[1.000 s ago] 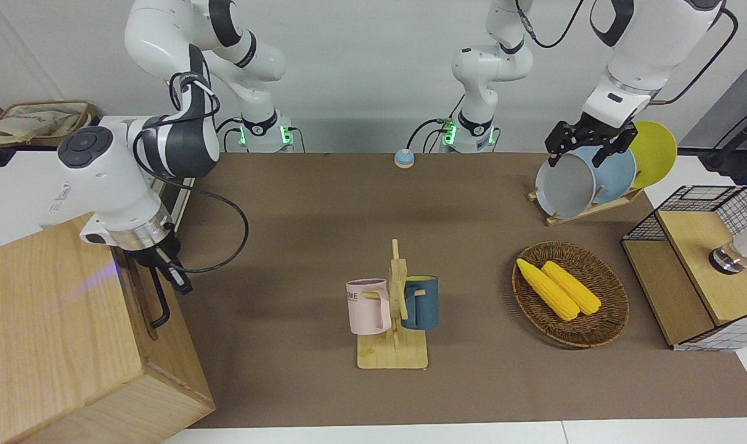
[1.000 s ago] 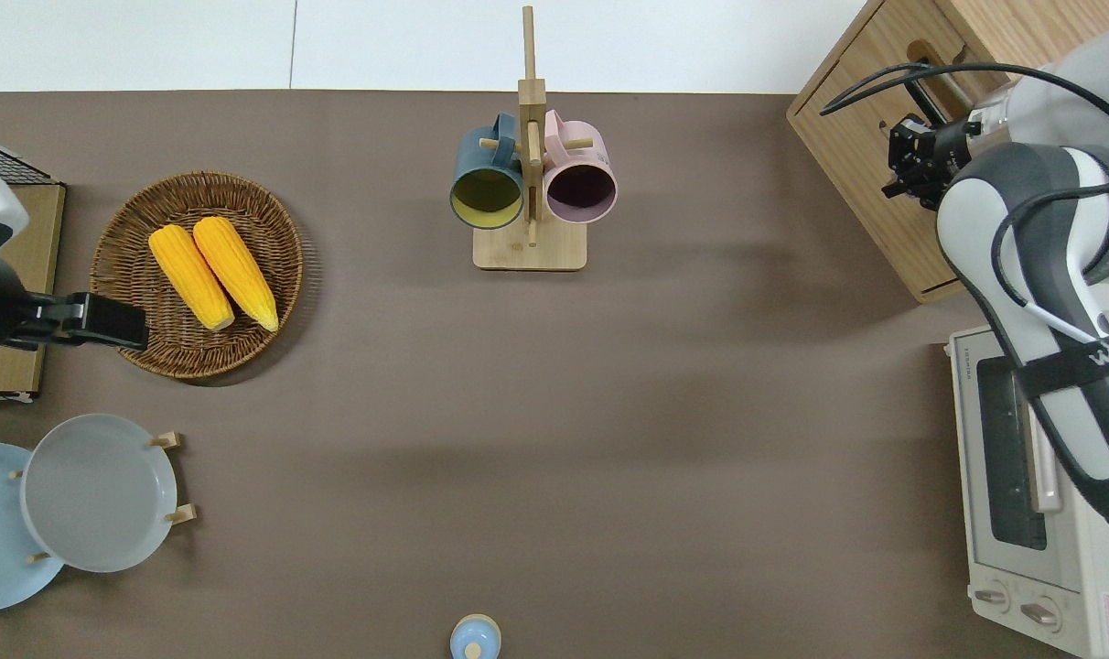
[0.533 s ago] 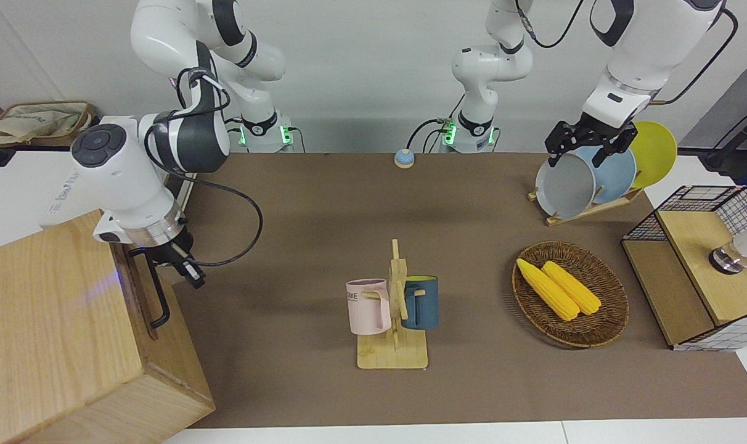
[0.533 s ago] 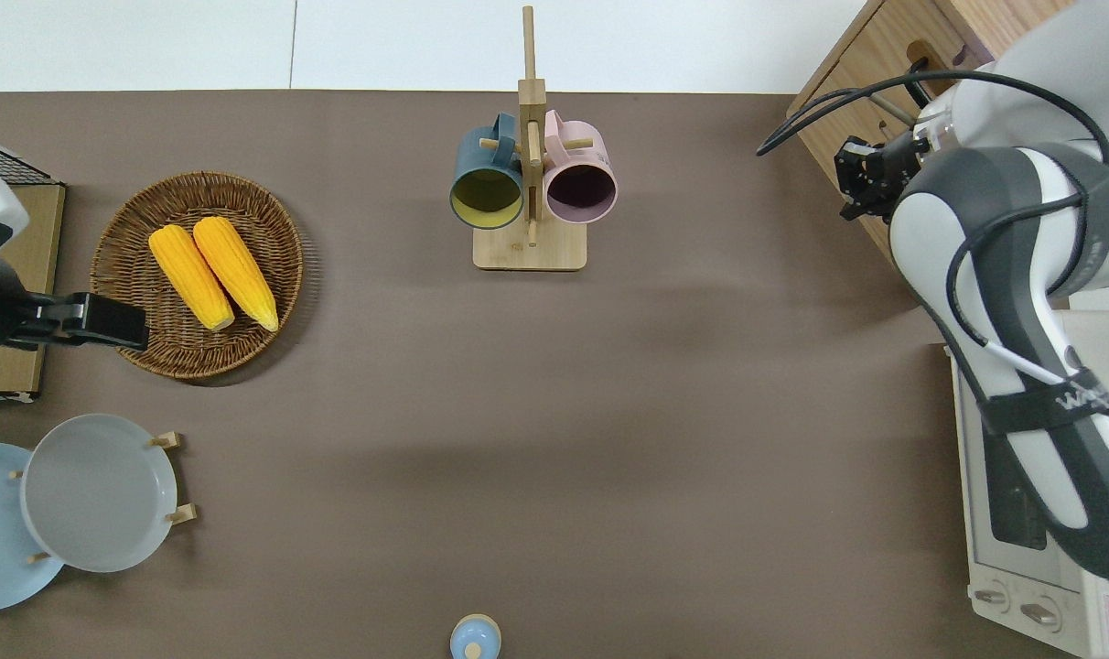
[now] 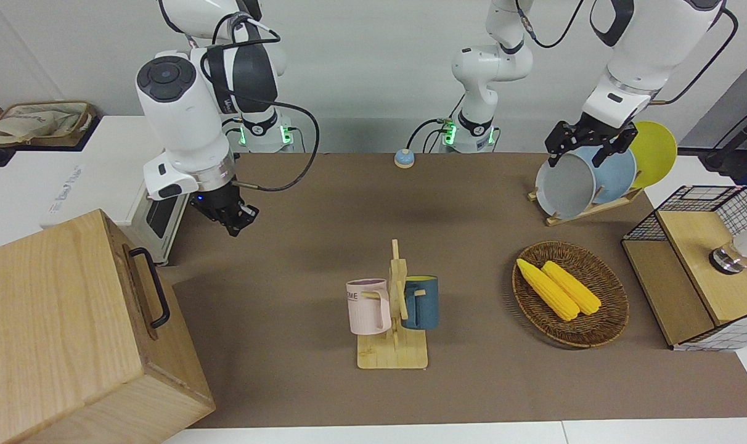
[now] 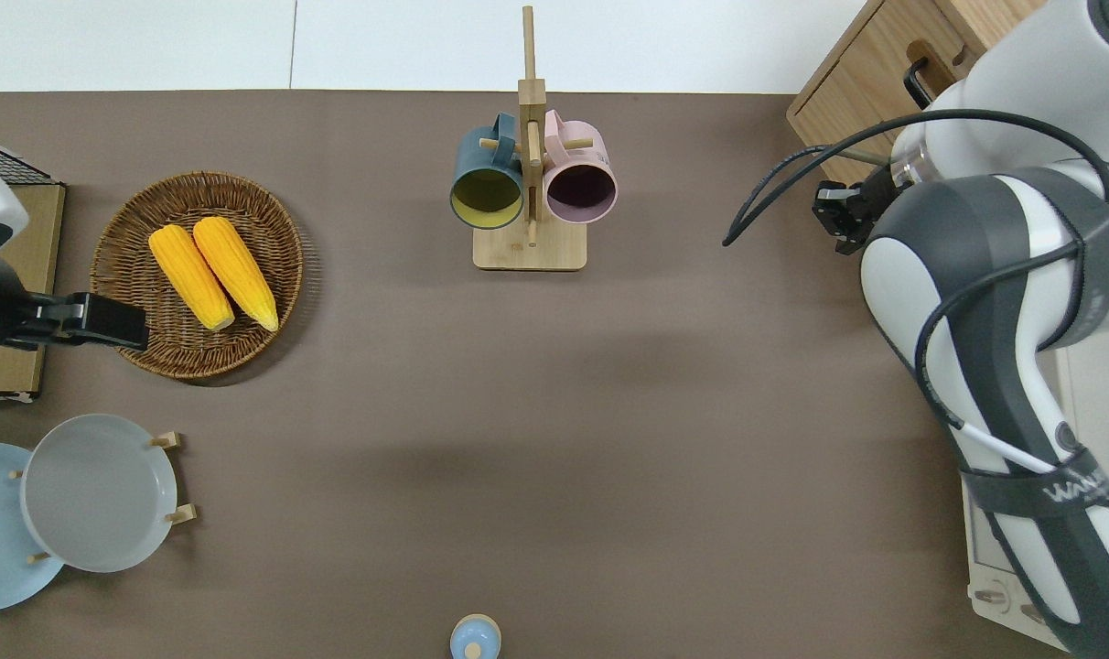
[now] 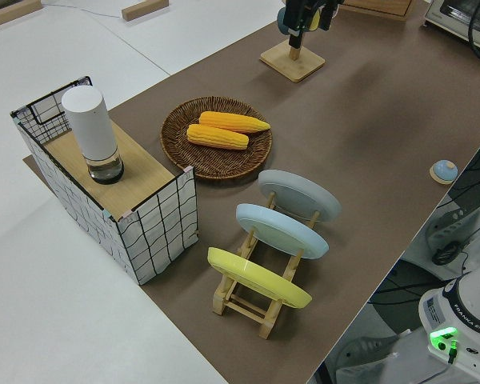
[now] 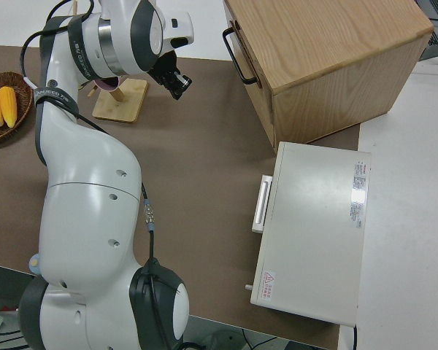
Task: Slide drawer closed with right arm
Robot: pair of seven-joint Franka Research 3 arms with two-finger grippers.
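Your drawer sits flush in the face of the big wood box at the right arm's end of the table, black loop handle sticking out from its front; no gap shows around it in the front or right side view. The right gripper is up in the air over bare brown table mat, just off the box's near corner (per the overhead view), clear of the handle and touching nothing. Its jaws are together, and nothing is visible between them. The toaster oven sits beside the box, nearer the robots. The left arm is parked; its gripper looks spread, with nothing clamped.

Mid-table: mug rack with a pink mug and a blue mug. Toward the left arm's end: wicker basket with two corn cobs, the plate rack, and the wire-mesh box.
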